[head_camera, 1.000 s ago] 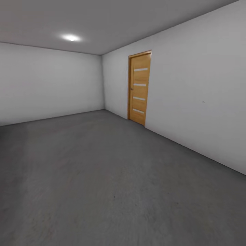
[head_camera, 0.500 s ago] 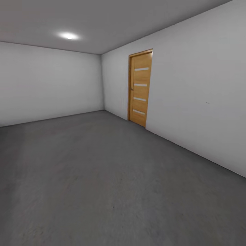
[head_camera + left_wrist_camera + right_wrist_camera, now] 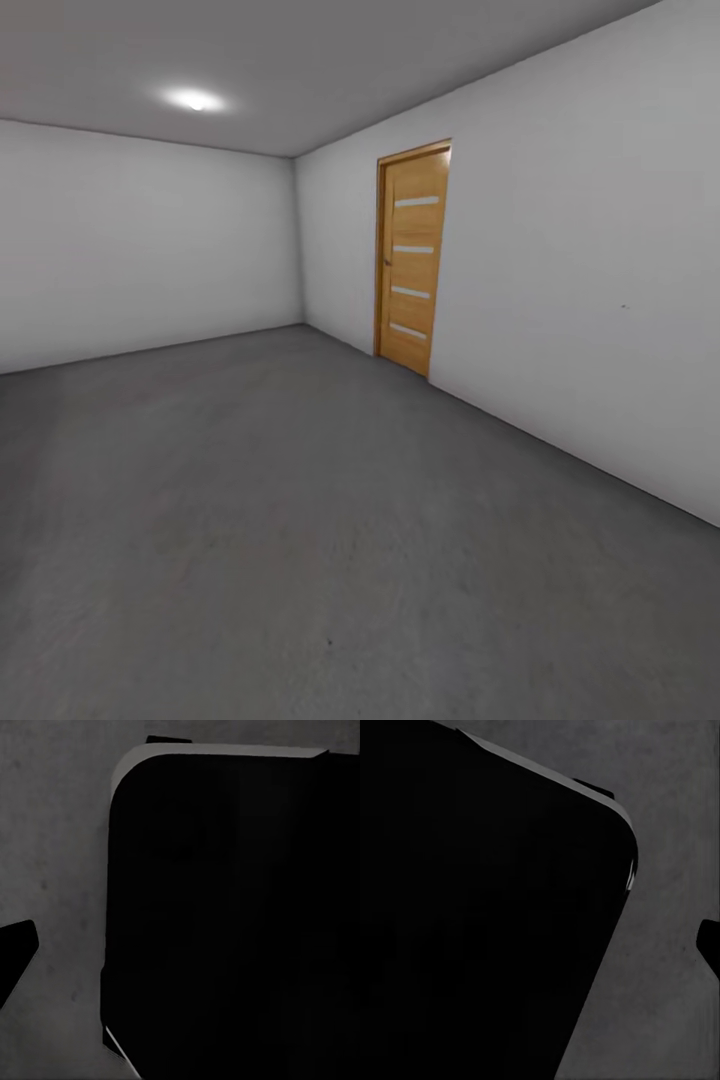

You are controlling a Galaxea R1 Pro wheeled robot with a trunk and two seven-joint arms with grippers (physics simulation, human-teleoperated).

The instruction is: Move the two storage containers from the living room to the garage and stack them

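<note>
I am in the garage, a bare room with white-grey walls. The dark grey speckled floor (image 3: 300, 520) stretches ahead of me. The two storage containers are out of view. In the left wrist view a dark finger-like tip (image 3: 15, 960) juts in over the floor (image 3: 52, 832), beside a large black rounded body (image 3: 240, 915). A similar dark tip (image 3: 711, 945) and black body (image 3: 480, 907) show over the floor (image 3: 675, 810) in the right wrist view. Neither tip tells me how the jaws stand.
A wooden door (image 3: 412, 258) with pale stripes stands shut in the right wall (image 3: 580, 300). The far wall (image 3: 140, 250) meets it at a corner. A ceiling light (image 3: 195, 100) glows at the upper left. Open floor lies ahead and to the left.
The whole head picture has shifted slightly: the door sits a little further right and larger, so the camera has moved. Nothing in the room itself has moved.
</note>
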